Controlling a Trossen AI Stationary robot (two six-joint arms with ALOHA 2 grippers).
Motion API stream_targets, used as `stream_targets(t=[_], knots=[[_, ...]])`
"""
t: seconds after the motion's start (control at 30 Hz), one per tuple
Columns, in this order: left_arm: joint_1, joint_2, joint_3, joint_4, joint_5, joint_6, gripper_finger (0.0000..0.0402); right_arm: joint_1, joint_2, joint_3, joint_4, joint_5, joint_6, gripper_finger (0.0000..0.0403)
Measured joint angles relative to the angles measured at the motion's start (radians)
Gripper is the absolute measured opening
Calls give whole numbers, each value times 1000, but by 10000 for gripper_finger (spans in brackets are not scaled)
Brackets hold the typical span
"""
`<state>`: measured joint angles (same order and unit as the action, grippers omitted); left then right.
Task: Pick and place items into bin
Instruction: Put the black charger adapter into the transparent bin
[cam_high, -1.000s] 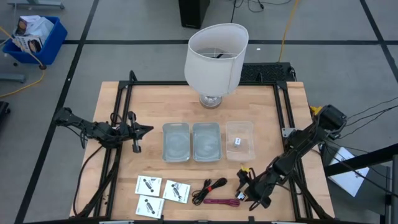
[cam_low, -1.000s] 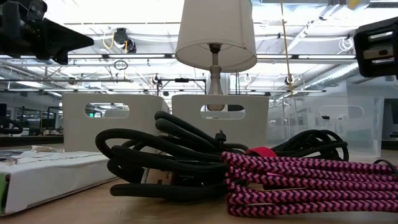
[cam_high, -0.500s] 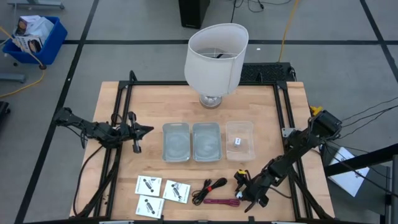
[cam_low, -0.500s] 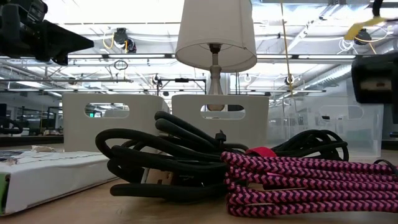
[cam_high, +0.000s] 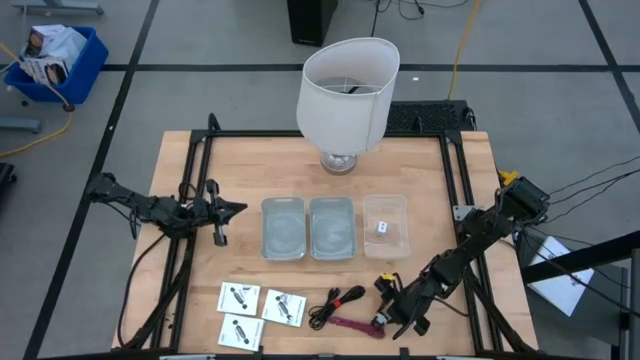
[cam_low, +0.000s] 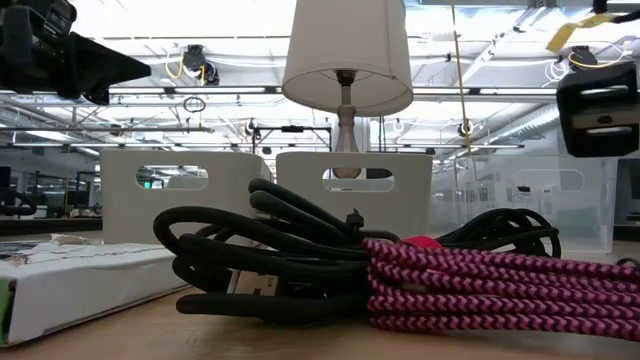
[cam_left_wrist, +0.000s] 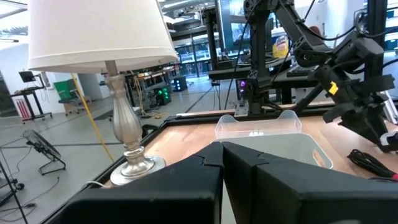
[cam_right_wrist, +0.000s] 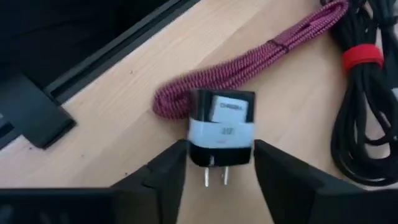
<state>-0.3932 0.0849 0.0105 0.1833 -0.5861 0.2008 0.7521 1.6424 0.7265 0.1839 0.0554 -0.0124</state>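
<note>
Writing on the white-and-black block (cam_right_wrist: 221, 137), pinched between the right tool (cam_right_wrist: 217, 163)'s fingers low right in the high view, is too blurred to read. One red cable (cam_high: 350, 324) and one black cable (cam_high: 335, 301) lie beside it; three white packets (cam_high: 239, 297) sit lower left. Three bins (cam_high: 386, 224) line the surface (cam_high: 250, 165) centre. Left tool (cam_high: 226, 209) hangs closed at left.

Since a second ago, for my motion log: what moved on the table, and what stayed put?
The right gripper crept toward the table's left, reaching the red cable; that cable's coil shifted and turned a little. In the right wrist view a white-and-black charger sits between its fingers, though a firm grip is unclear. The left gripper, black cable, three packets and bins stayed put.
</note>
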Motion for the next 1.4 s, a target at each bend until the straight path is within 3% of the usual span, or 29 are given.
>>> stream_targets(t=[0.17, 0.3, 0.6, 0.8, 1.0, 1.27, 1.4], knots=[[0, 0, 0, 0, 0, 0, 8, 0, -1, 1, -5, 33, 14, 93], [0, 0, 0, 0, 0, 0, 8, 0, 0, 0, -25, 49, 26, 63], [0, 0, 0, 0, 0, 0, 8, 0, 0, 0, -139, 77, 76, 29], [0, 0, 0, 0, 0, 0, 8, 1, -58, 0, -179, 105, 76, 29], [0, 0, 0, 0, 0, 0, 8, 1, -185, 0, -147, 101, -50, 88], [0, 0, 0, 0, 0, -2, 8, -51, -204, 0, -53, 19, -149, 250], [0, 0, 0, -6, 0, -2, 8, -54, -179, 0, -4, 17, -223, 298]])
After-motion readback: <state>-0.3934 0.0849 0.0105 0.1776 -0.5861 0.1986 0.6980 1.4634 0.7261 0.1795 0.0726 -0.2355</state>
